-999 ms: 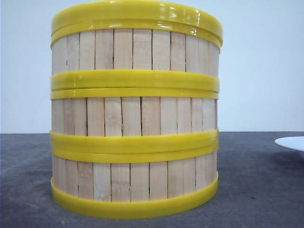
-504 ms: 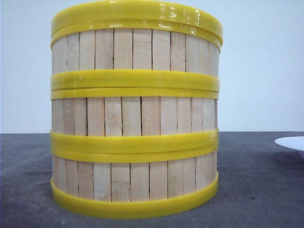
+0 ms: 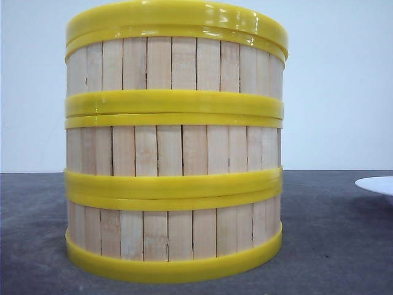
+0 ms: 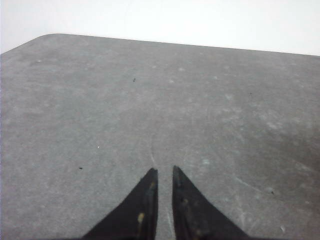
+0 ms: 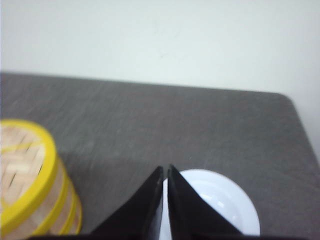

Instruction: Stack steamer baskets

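Three steamer baskets stand stacked in one column close to the front camera: the top one (image 3: 175, 64), the middle one (image 3: 175, 150) and the bottom one (image 3: 175, 233) on the grey table. Their yellow bands line up evenly. The right wrist view shows the stack (image 5: 25, 165) from above, woven lid visible. My right gripper (image 5: 165, 168) is shut and empty, hovering over the edge of a white plate, apart from the stack. My left gripper (image 4: 164, 170) hangs over bare table, fingers nearly together with only a narrow slit, holding nothing. Neither gripper shows in the front view.
A flat white plate (image 3: 377, 184) lies on the table to the right of the stack, and it sits under my right fingers (image 5: 220, 200) in the wrist view. The table's far edge (image 4: 165, 42) meets a pale wall.
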Robot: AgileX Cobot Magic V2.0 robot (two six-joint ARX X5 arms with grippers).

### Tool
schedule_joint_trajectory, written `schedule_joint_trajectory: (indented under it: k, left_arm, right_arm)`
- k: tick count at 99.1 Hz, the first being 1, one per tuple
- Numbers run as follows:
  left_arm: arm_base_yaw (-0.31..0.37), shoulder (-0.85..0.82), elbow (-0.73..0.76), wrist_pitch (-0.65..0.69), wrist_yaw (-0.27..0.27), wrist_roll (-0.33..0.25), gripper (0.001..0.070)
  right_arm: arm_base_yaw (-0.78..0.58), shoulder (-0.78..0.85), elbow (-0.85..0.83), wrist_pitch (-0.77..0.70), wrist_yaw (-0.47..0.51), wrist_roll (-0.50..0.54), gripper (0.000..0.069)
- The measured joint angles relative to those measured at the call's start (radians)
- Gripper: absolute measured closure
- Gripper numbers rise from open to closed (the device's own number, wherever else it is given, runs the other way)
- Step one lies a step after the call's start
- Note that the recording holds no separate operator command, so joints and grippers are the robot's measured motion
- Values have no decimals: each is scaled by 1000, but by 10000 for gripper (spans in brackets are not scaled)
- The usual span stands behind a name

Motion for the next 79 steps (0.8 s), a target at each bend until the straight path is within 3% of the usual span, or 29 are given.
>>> schedule_joint_trajectory:
  k: [38, 61, 79]
  left_arm:
    - [0, 0, 0, 0, 0, 0, 684]
    - [0, 0, 0, 0, 0, 0, 684]
    - [0, 0, 0, 0, 0, 0, 684]
  right_arm:
    - [-338, 0, -16, 176, -21, -174, 680]
    - [-605, 0, -25, 214, -250, -240, 680]
    - [-749, 0, -72, 322, -387, -302, 680]
